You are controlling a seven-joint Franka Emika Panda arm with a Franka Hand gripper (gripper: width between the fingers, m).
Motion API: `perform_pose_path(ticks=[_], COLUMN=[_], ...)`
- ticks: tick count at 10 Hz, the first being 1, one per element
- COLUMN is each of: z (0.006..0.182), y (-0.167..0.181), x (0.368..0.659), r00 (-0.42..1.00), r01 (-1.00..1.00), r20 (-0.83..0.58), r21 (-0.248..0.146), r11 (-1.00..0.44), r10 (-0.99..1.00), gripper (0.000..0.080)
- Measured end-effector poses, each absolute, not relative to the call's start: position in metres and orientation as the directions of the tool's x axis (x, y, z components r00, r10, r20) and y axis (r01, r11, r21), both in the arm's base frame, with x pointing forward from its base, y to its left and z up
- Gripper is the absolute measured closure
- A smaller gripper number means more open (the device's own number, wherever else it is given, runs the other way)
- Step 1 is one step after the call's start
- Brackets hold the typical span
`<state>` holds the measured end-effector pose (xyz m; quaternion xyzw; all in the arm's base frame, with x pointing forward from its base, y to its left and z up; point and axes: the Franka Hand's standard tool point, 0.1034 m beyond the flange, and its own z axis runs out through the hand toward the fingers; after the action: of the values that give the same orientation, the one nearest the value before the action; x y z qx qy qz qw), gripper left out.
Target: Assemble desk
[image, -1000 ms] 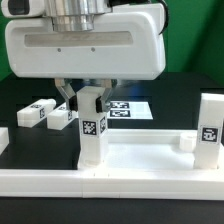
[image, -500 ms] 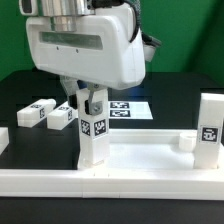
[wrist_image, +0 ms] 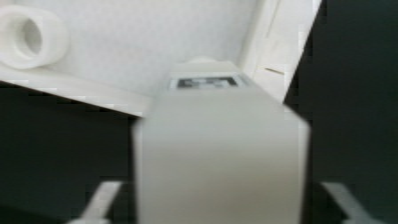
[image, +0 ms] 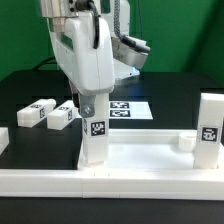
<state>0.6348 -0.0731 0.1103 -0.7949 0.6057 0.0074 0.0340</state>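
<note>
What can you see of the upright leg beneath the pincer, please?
The leg is a tall, square, white, plastic-looking block, standing upright on the tabletop near its front rim, toward the exterior view's left. A black-and-white tag faces the camera. Its foot rests on the tabletop; its top sits inside the pincer, whose jaws appear, in the wrist view, slightly clear of its sides.

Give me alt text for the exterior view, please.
The pincer hangs over the top of an upright white leg block standing on the white tabletop. A second leg stands at the exterior view's right, and two legs lie on the black table beside the marker board.
</note>
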Motion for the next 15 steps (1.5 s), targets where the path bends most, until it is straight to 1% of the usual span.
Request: perform_pose_path(ticks=[1,2,3,4,5,7,9,11,13,15], z=[0.11,0.109,0.109,0.11,0.11,0.109,0.109,0.108,0.107,0.109], y=[-0.073,-0.071,-0.07,-0.068,-0.068,-0.063,-0.059,-0.056,-0.057,-0.059], x=[0.635,0.633,0.633,0.632,0.632,0.633,0.632,0.631,0.631,0.632], r00=[0.302,0.326,0.391,0.519,0.565,0.751,0.851,0.92,0.976,0.999], r01=[-0.953,-0.945,-0.92,-0.855,-0.825,-0.66,-0.525,-0.391,-0.217,-0.046], r20=[-0.052,-0.062,-0.058,-0.061,-0.061,-0.051,-0.042,-0.034,-0.018,-0.009], r21=[-0.046,-0.033,-0.035,-0.035,-0.041,-0.055,-0.064,-0.069,-0.038,-0.015], r11=[-0.3,-0.324,-0.39,-0.518,-0.563,-0.749,-0.849,-0.918,-0.975,-0.999], r10=[-0.952,-0.943,-0.918,-0.853,-0.823,-0.658,-0.523,-0.39,-0.217,-0.045], gripper=[0.0257,0.0257,0.0168,0.0155,0.0151,0.015,0.015,0.015,0.015,0.015])
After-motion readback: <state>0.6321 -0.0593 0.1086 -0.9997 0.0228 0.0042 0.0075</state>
